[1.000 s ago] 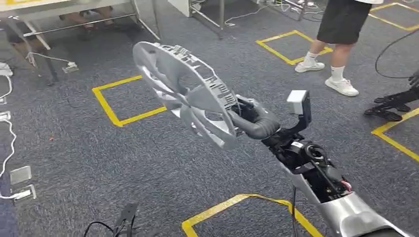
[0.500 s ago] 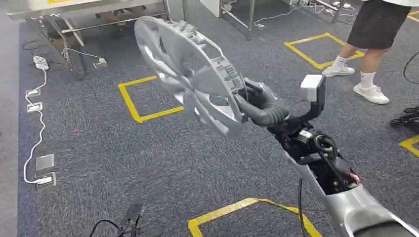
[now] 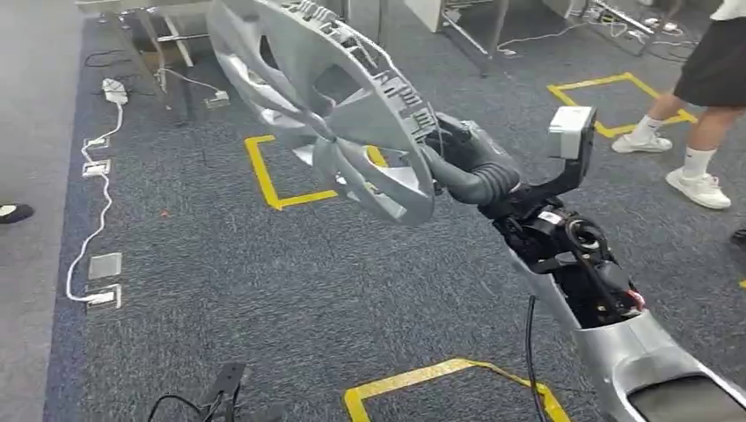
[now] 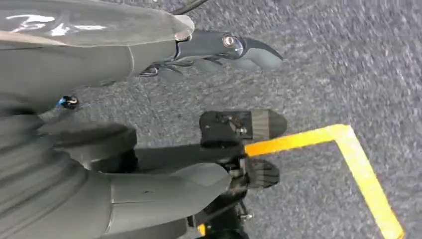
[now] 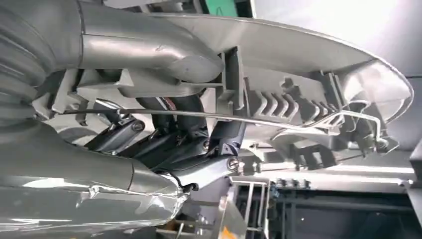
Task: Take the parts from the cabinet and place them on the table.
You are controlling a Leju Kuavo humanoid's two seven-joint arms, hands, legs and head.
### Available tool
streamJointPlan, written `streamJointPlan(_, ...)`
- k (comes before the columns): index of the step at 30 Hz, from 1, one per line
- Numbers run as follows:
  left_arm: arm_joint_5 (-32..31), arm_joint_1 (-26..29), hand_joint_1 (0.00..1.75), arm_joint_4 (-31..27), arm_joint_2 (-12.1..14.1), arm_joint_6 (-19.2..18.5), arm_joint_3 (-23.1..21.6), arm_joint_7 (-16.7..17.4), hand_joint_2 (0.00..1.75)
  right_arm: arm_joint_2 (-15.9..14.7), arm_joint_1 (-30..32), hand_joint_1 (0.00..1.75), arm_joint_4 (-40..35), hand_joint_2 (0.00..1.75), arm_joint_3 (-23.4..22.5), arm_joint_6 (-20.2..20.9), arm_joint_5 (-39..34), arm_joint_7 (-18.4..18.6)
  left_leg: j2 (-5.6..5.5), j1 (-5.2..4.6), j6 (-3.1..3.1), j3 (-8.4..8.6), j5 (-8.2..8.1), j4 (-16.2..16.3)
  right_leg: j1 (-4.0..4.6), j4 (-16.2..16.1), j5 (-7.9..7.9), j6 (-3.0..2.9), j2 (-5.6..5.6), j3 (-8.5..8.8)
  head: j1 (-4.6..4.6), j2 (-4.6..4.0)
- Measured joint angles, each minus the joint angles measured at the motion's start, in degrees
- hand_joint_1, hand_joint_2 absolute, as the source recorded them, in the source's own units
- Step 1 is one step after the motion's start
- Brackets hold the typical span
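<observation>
While the right hand (image 3: 462, 167) gripped the wheel cover (image 3: 325, 97) by its rim, the big silver disc stood out ahead of the arm, tilted on edge above the grey carpet (image 3: 264, 290) and well clear of any surface. In the right wrist view the thumb (image 5: 149, 50) lay across 1 face of the rim and the dark fingers (image 5: 184, 124) curled in behind it, beside the thin wire ring (image 5: 278, 119) that ran round the clips, so the hold looked like a pinch on a narrow edge, not a wrap around anything solid. The likeliest trouble was the cover twisting or sliding out of that pinch, since nearly all of its span hung away from the fingers and any sway of a walking body would lever against them. A drop onto the floor could snap the small clips. The wide disc also hid much of the view ahead, and its far edge reached close to the table legs (image 3: 154, 44) in the head view, so a knock there seemed possible. A person (image 3: 704, 97) stood off to the right, and cables (image 3: 97, 220) trailed along the floor. The left hand (image 4: 219, 50) hung low over the carpet with nothing in it, its fingers loosely apart.
</observation>
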Motion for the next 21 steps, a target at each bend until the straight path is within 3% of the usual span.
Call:
streamJointPlan(1,0.00,0.03,0.00,0.00,-0.04,0.00,0.00,0.00,1.75,-0.02,-0.04,1.75,0.13,1.75,0.00,-0.26,0.31,-0.02,-0.34,-0.07,0.08,0.00,-0.03,0.02,0.00,5.52,-2.25,0.04,0.24,-2.55,0.29,0.00)
streamJointPlan(2,0.07,0.07,0.00,0.00,-0.04,-0.02,0.00,0.00,1.75,-0.02,-0.04,1.75,0.33,1.75,0.02,-0.39,0.72,-0.07,-0.83,-0.15,0.09,0.01,-0.04,0.04,0.01,9.93,-3.53,0.05,0.30,-4.74,0.31,0.00)
streamJointPlan(3,0.13,0.07,0.00,0.00,-0.11,-0.02,0.00,0.00,1.75,-0.02,-0.05,1.75,0.57,1.75,0.02,-0.42,0.94,-0.18,-1.27,-0.17,0.10,0.02,-0.05,0.08,0.01,11.58,-3.33,-0.08,0.30,-5.78,0.33,0.00)
streamJointPlan(4,0.18,0.06,0.00,0.00,-0.13,-0.04,0.00,-0.02,1.75,-0.02,-0.10,1.75,0.81,1.75,0.02,-0.46,0.98,-0.31,-1.82,-0.17,0.10,0.07,-0.05,0.12,0.00,10.01,-1.71,-0.22,0.33,-5.30,0.37,0.00)
streamJointPlan(5,0.17,0.00,0.00,0.00,-0.15,-0.07,0.00,-0.02,1.75,-0.02,-0.23,1.75,1.07,1.75,0.04,-0.53,1.03,-0.42,-2.31,-0.16,0.10,0.14,-0.07,0.20,0.00,6.21,0.84,-0.43,0.42,-3.67,0.48,0.00)
streamJointPlan(7,0.20,-0.13,0.00,0.00,-0.26,-0.17,0.00,-0.04,1.75,-0.02,-0.60,1.75,1.53,1.75,0.02,-0.57,1.16,-0.59,-2.88,-0.15,-0.05,0.27,-0.22,0.34,0.01,-4.73,6.47,-1.07,1.14,1.15,0.74,0.00)
streamJointPlan(8,0.22,-0.19,0.00,0.00,-0.35,-0.20,0.00,-0.07,1.75,-0.02,-0.77,1.75,1.79,1.75,0.04,-0.57,1.14,-0.96,-3.24,-0.56,-0.25,0.04,-0.28,0.55,0.28,-7.00,6.19,-1.25,1.80,2.19,0.77,0.00)
streamJointPlan(9,0.24,-0.22,0.00,0.00,-0.33,-0.20,0.00,-0.07,1.75,0.04,-0.91,1.75,1.99,1.75,0.06,-0.55,1.07,-1.20,-3.43,-0.44,-0.55,-0.32,-0.13,0.63,0.26,-7.92,6.02,-1.25,1.72,2.34,0.81,0.00)
streamJointPlan(10,0.26,-0.22,0.00,0.00,-0.31,-0.20,0.00,-0.07,1.75,0.11,-0.81,1.75,2.17,1.75,0.13,-0.46,1.01,-1.22,-3.45,-0.62,-0.45,-0.53,-0.39,0.93,-0.02,-8.27,6.18,-1.01,1.63,2.29,0.74,0.00)
streamJointPlan(11,0.31,-0.16,0.00,0.00,-0.22,-0.20,-0.02,-0.07,1.75,0.15,-0.75,1.75,2.41,1.75,0.13,-0.46,0.96,-1.33,-3.43,-0.48,0.16,-0.54,-0.14,0.65,0.18,-8.14,6.11,-0.77,1.61,2.32,0.64,0.00)
streamJointPlan(21,0.48,-0.66,0.00,0.00,0.07,-0.13,-0.07,0.02,1.75,1.09,0.61,1.75,5.66,1.75,0.61,-0.42,1.75,-3.19,-3.28,-0.36,-0.75,-0.01,0.26,-0.40,0.37,-8.16,6.22,-1.39,1.90,2.18,0.15,0.00)
